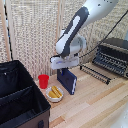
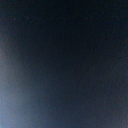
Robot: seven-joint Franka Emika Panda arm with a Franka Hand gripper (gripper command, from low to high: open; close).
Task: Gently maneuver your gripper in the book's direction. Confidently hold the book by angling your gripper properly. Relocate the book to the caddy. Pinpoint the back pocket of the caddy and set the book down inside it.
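The dark navy book (image 1: 67, 81) stands upright on the wooden table, next to the red cup. My gripper (image 1: 64, 68) is right at the book's top edge, with the white hand directly above it. The fingers are too small to make out clearly in the exterior view, so I cannot tell whether they grip the book. The wrist view is filled with a blurred dark blue surface (image 2: 64, 64), probably the book very close up. The black caddy (image 1: 35, 111) sits at the exterior view's lower left, and a thin divider bounds its back pocket (image 1: 12, 75).
A red cup (image 1: 43, 81) and a white bowl (image 1: 55, 94) with yellow items stand between the book and the caddy. A black toaster oven (image 1: 113, 56) with a pulled-out wire rack (image 1: 97, 73) is at the right. A bamboo screen stands behind.
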